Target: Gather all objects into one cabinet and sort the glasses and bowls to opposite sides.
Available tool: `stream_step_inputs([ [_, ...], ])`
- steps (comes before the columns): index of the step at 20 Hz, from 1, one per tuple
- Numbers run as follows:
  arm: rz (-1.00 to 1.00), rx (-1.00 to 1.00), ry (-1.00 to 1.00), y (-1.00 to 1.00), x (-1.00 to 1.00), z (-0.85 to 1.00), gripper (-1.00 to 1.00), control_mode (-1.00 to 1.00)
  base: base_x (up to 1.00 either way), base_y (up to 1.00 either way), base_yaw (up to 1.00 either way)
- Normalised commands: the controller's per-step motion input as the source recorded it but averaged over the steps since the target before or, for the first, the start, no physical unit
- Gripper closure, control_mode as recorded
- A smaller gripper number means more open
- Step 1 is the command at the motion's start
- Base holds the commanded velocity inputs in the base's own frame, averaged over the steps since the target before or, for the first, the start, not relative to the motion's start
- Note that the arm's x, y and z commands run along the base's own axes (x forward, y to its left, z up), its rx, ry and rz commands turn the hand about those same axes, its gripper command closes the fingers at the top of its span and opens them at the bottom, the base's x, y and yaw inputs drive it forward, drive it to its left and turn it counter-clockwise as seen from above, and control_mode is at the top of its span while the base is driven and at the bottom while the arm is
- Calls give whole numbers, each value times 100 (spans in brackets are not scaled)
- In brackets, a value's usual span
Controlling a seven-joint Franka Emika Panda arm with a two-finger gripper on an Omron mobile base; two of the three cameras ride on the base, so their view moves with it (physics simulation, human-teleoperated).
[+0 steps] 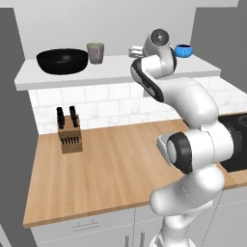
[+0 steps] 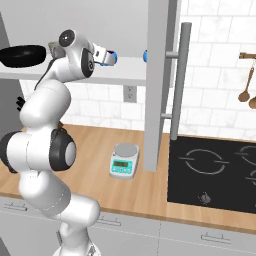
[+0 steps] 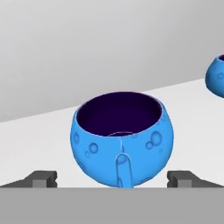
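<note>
The cabinet's white floor board (image 1: pixel 120 70) carries all the objects. A wide black bowl (image 1: pixel 62 61) stands at its left, and a grey-beige cup (image 1: pixel 95 53), the glass, stands just right of that bowl. One small blue mug (image 3: pixel 121 140) sits right in front of my gripper (image 3: pixel 113 179). The gripper is open, its fingertips (image 3: pixel 43 179) low on either side of the mug without a visible grip. A second blue mug (image 3: pixel 216 76) stands further right on the board (image 1: pixel 183 50). The right base view has my gripper (image 2: pixel 103 55) over the board beside the near blue mug (image 2: pixel 113 57).
The open cabinet door (image 2: pixel 157 85) with its long metal handle (image 2: pixel 180 80) hangs right of the gripper. Below on the wooden counter (image 1: pixel 116 169) are a knife block (image 1: pixel 69 132), a kitchen scale (image 2: pixel 123 160) and a black cooktop (image 2: pixel 215 170).
</note>
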Motion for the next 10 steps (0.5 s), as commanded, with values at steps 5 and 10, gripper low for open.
stream_step_inputs([
  [5,0,0,0,0,0,-3,100,-100,0,0,0],
  [10,0,0,0,0,0,0,100,-100,0,0,0],
])
